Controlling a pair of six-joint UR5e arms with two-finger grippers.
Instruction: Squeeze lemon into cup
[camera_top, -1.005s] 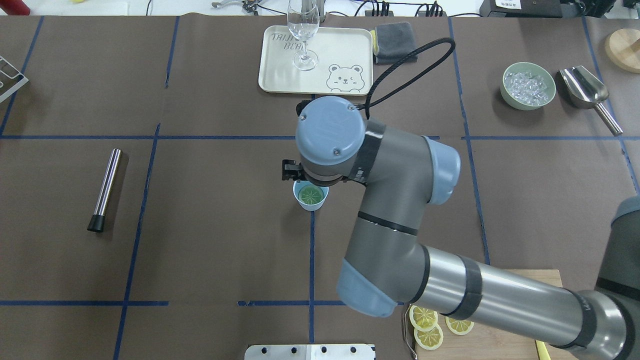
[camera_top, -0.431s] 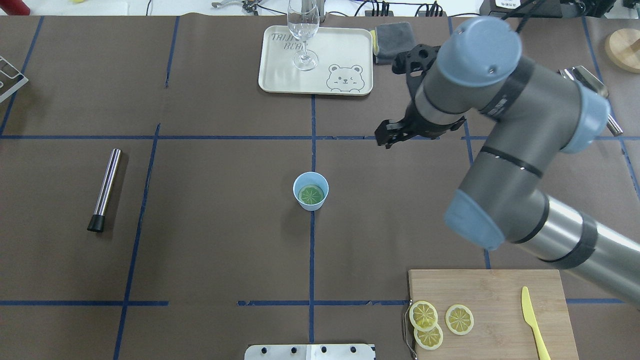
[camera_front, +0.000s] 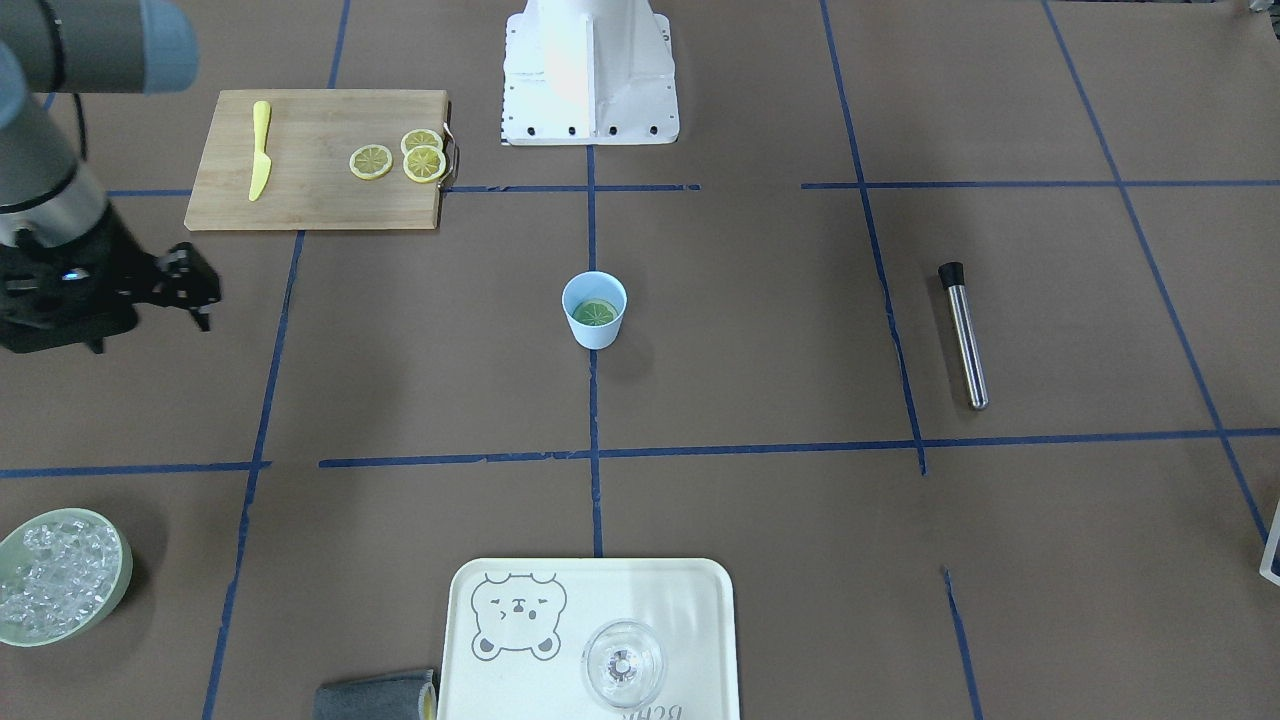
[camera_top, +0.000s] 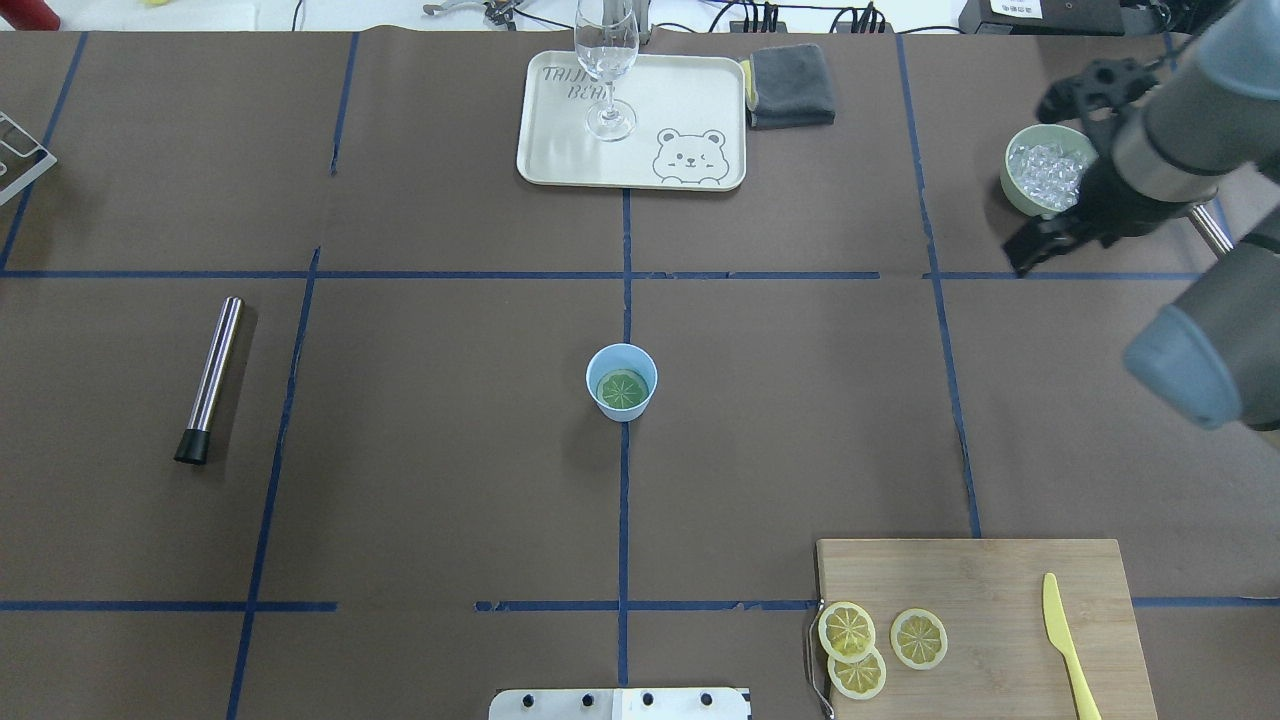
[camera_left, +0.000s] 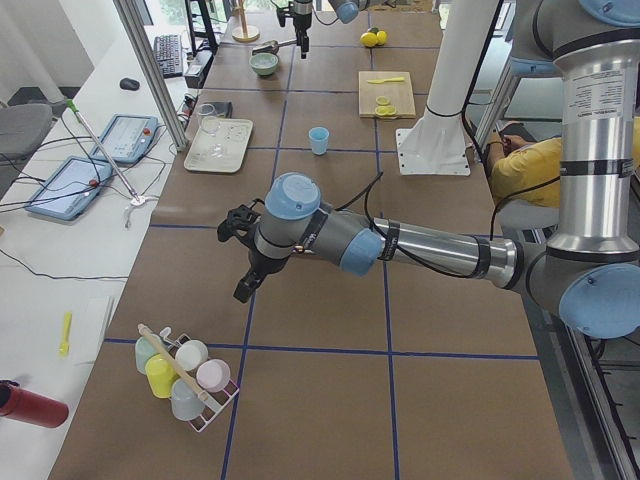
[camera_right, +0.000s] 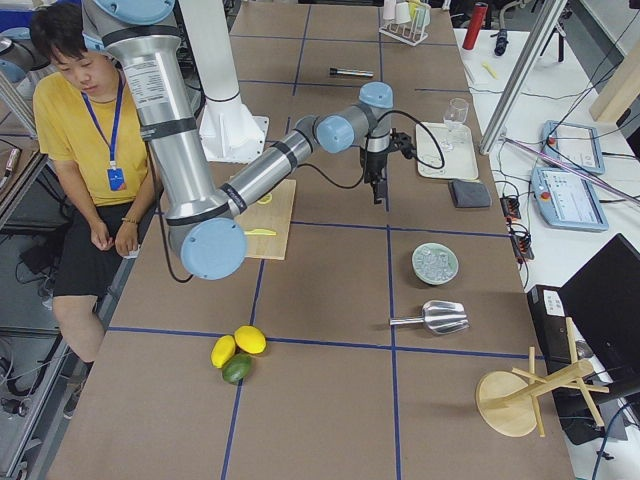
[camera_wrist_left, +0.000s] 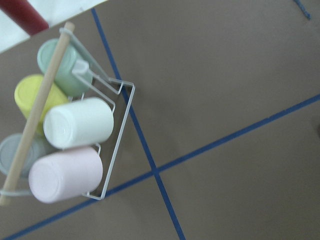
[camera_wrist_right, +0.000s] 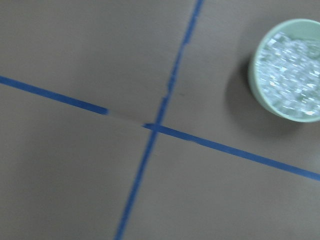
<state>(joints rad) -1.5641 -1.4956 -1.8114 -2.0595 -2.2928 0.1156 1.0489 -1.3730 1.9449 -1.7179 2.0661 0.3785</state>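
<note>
1. The board (camera_top: 980, 580) lies nearest the robot, right of the cup (camera_top: 621, 382) and well apart from it. Three loose slices (camera_top: 847, 632) and a knife (camera_top: 1065, 640) lie on it.
2. The cup stands upright at mid-table on a tape line. The lemon (camera_top: 622, 388) lies flat at the cup's bottom, cut face up, and looks greenish in there.
3. A steel rod (camera_top: 212, 375) lies left of the cup, well apart. The left gripper (camera_left: 243, 290) hangs even farther left, near a wire rack (camera_left: 185, 385). Whether its jaws are parted or closed cannot be told.
4. The right gripper (camera_top: 1018, 262) hangs right of and beyond the cup, just beside the ice bowl (camera_top: 1008, 180). Its jaws cannot be read either. The lemon is in the cup, well apart from both pairs of jaws.
5. Farthest, the tray (camera_top: 680, 100) with a glass (camera_top: 607, 60) lies straight beyond the cup.
</note>
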